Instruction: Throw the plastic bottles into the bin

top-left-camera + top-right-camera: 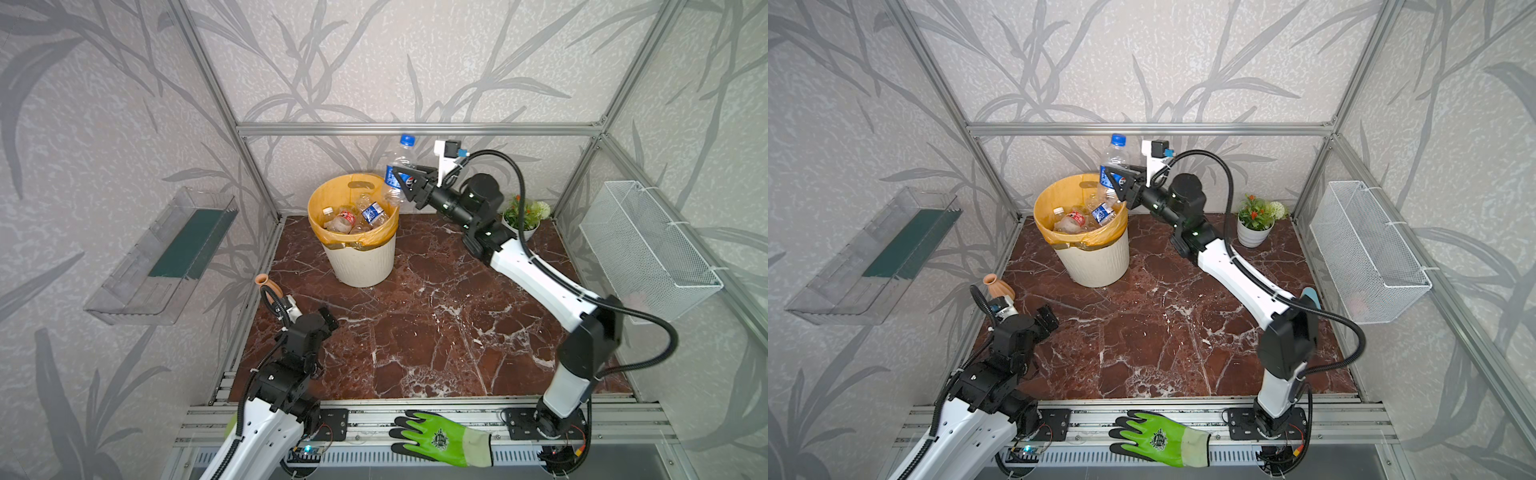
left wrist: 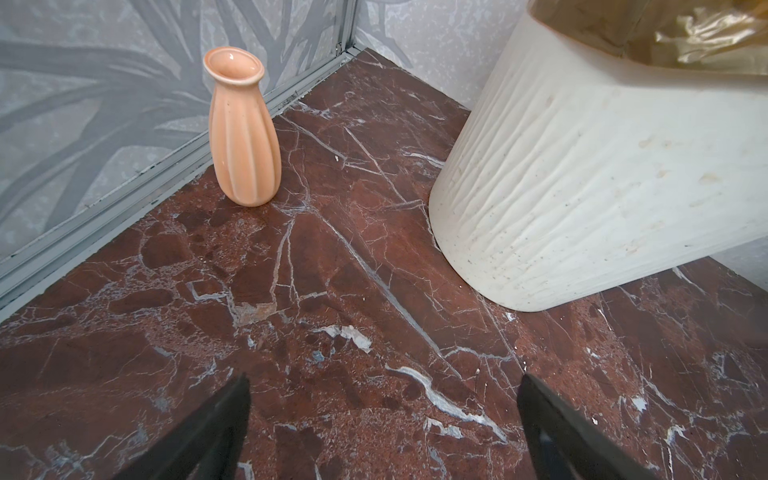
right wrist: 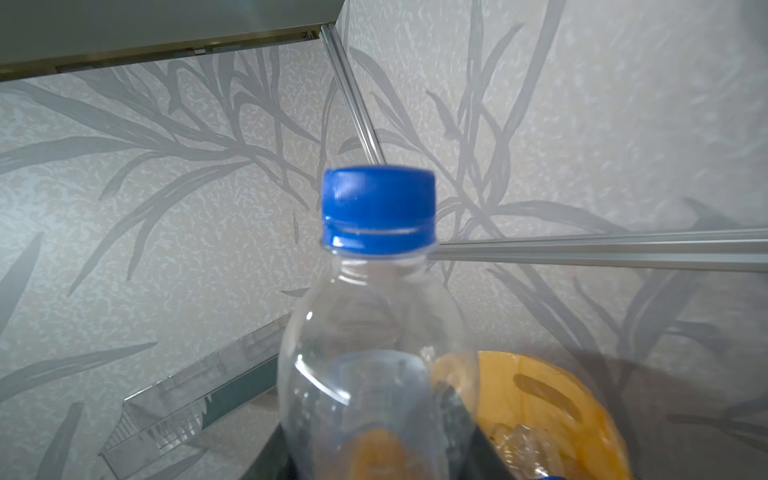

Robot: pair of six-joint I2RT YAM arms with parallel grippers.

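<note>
A clear plastic bottle [image 1: 399, 160] [image 1: 1115, 156] [image 3: 374, 316] with a blue cap and blue label hangs upright in the air, just over the far right rim of the bin. My right gripper [image 1: 400, 180] [image 1: 1111, 183] [image 3: 378, 457] is opening around its labelled middle. The bin [image 1: 361, 262] [image 1: 1096, 262] [image 2: 582, 187] is cream-white and ribbed, with an orange-yellow liner [image 3: 540, 395]. Several plastic bottles [image 1: 353, 216] [image 1: 1084, 216] lie inside it. My left gripper [image 1: 330, 318] [image 1: 1048, 316] [image 2: 384, 399] hovers low over the marble near the left wall, open and holding nothing.
A terracotta ribbed vase [image 1: 266, 282] [image 1: 998, 286] [image 2: 243, 137] stands by the left wall near my left gripper. A small potted plant [image 1: 525, 216] [image 1: 1254, 224] sits at the back right. A wire basket [image 1: 648, 245] hangs on the right wall, a clear shelf [image 1: 166, 257] on the left. A green glove [image 1: 440, 438] lies on the front rail.
</note>
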